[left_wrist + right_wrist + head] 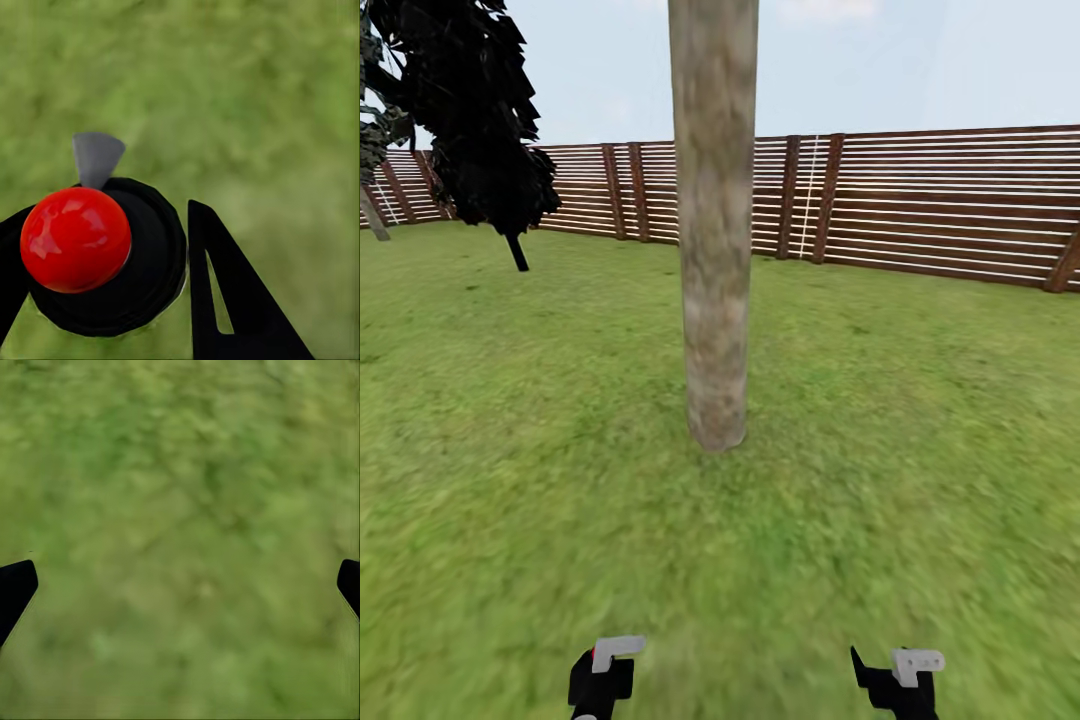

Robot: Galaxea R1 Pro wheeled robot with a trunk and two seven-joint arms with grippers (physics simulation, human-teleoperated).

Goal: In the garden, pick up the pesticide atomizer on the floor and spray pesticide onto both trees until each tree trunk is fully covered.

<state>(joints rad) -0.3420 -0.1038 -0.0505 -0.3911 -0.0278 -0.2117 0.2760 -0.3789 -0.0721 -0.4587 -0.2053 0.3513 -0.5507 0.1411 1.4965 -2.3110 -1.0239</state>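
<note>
A thick, mottled grey-brown tree trunk (712, 230) rises from the grass straight ahead of me, its crown out of view above. A second tree with a dark blocky crown (475, 110) stands farther back on the left by the fence. In the left wrist view, my left gripper (105, 221) is shut on the pesticide atomizer (142, 277), a black round body with a red ball top (75, 238) and a grey nozzle (96, 156). My left gripper (605, 672) and right gripper (900, 675) hang low over the grass. The right gripper (180, 585) is open and holds nothing. No pesticide cloud is in view.
A brown horizontal-slat fence (920, 205) closes the lawn behind the trees. Green grass (920, 440) spreads on both sides of the near trunk. A pale thin trunk (372, 215) leans at the far left edge.
</note>
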